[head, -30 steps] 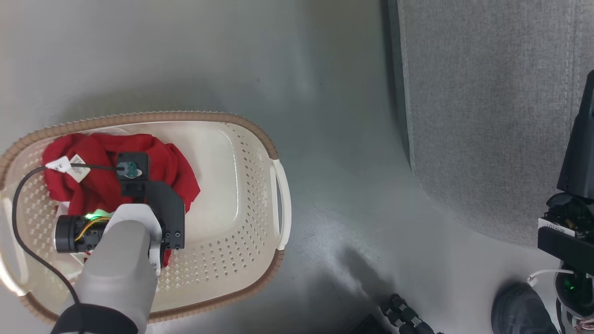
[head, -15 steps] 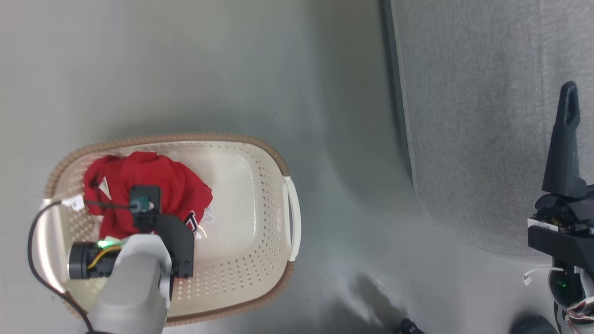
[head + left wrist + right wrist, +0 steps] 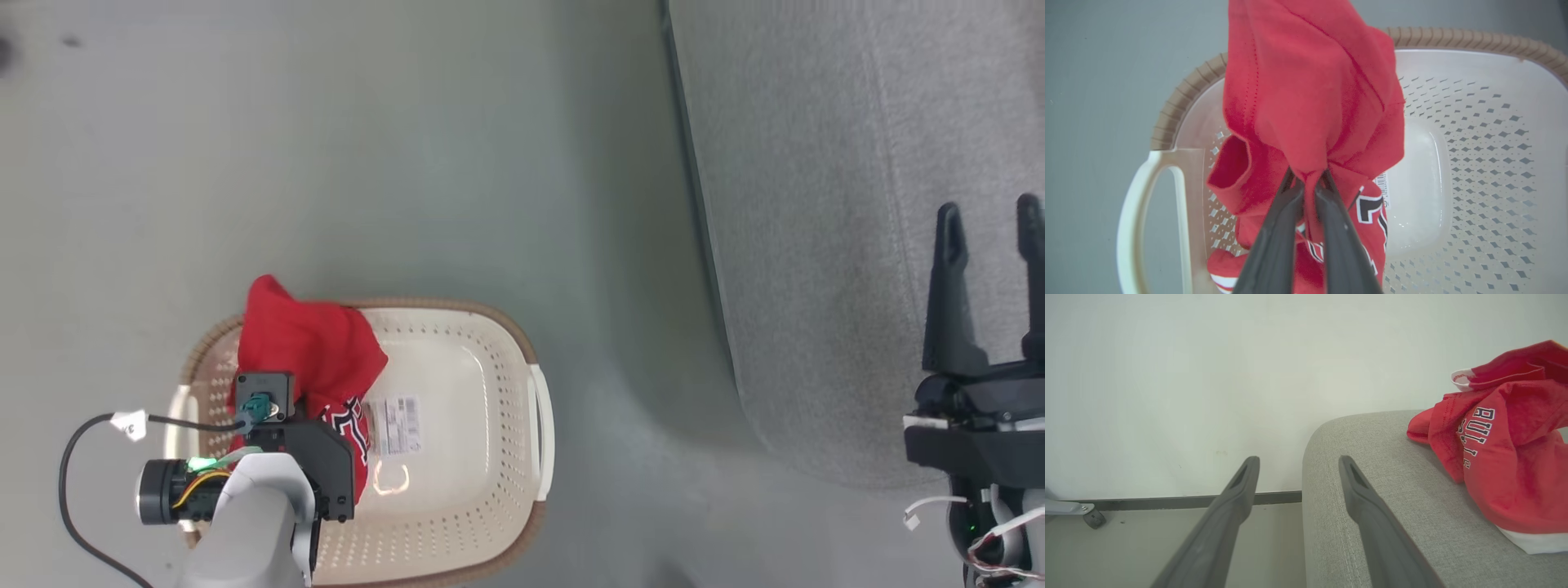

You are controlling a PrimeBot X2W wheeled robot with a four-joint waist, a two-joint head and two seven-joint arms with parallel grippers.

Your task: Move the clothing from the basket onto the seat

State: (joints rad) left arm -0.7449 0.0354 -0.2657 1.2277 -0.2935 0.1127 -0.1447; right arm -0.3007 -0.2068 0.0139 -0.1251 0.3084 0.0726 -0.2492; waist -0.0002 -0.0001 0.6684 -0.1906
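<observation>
My left gripper (image 3: 1308,179) is shut on a bunched fold of a red garment (image 3: 1310,94), which hangs from the fingers above the cream basket (image 3: 1474,134). In the head view that garment (image 3: 314,351) rises over the left part of the basket (image 3: 490,457), with my left arm's wrist over it. Lettered parts of the cloth still hang low inside the basket. My right gripper (image 3: 988,216) stands open over the grey seat (image 3: 816,204) with nothing between its fingers. A second red garment (image 3: 1506,457) with white lettering lies on the seat (image 3: 1372,457).
The basket sits on a grey floor (image 3: 367,163) left of the seat. A white label (image 3: 397,425) lies on the basket's bottom. A pale wall (image 3: 1188,375) and a small caster (image 3: 1094,517) stand beyond the seat's corner.
The head camera has shifted, so the basket sits lower in the picture. My left gripper has lifted the red garment partly out of the basket. My right gripper's second finger has come into view.
</observation>
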